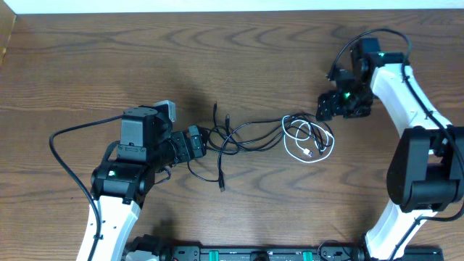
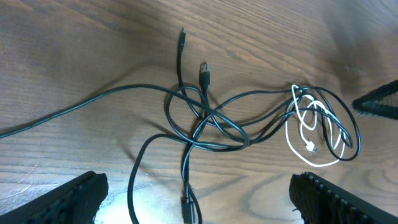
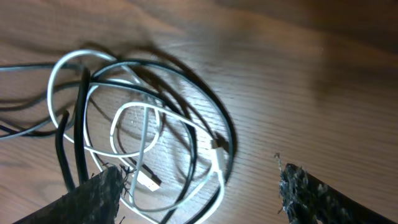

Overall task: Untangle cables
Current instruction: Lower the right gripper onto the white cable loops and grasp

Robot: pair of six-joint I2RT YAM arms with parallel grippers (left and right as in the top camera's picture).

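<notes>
The cables lie mid-table. Several black cables point(image 1: 232, 138) cross in a loose knot point(image 2: 205, 121), with two plug ends point(image 2: 204, 70) pointing away from me. To their right a white cable point(image 1: 308, 148) is coiled through black loops point(image 3: 143, 124). My left gripper point(image 1: 201, 141) hovers high over the knot's left edge, open, with a black strand and plug point(image 2: 186, 205) lying far below, between its fingers point(image 2: 68, 199). My right gripper point(image 1: 324, 109) hovers low over the coil's far right side, open, the white loop point(image 3: 217, 168) and a black one between its fingers point(image 3: 311, 193), untouched.
Brown wood table point(image 1: 109, 65), its far edge meeting a white wall point(image 1: 217, 6). A thick black arm cable point(image 1: 61, 156) arcs beside the left arm. A black base rail point(image 1: 254, 254) runs along the near edge. The right gripper's finger point(image 2: 379, 102) shows in the left wrist view.
</notes>
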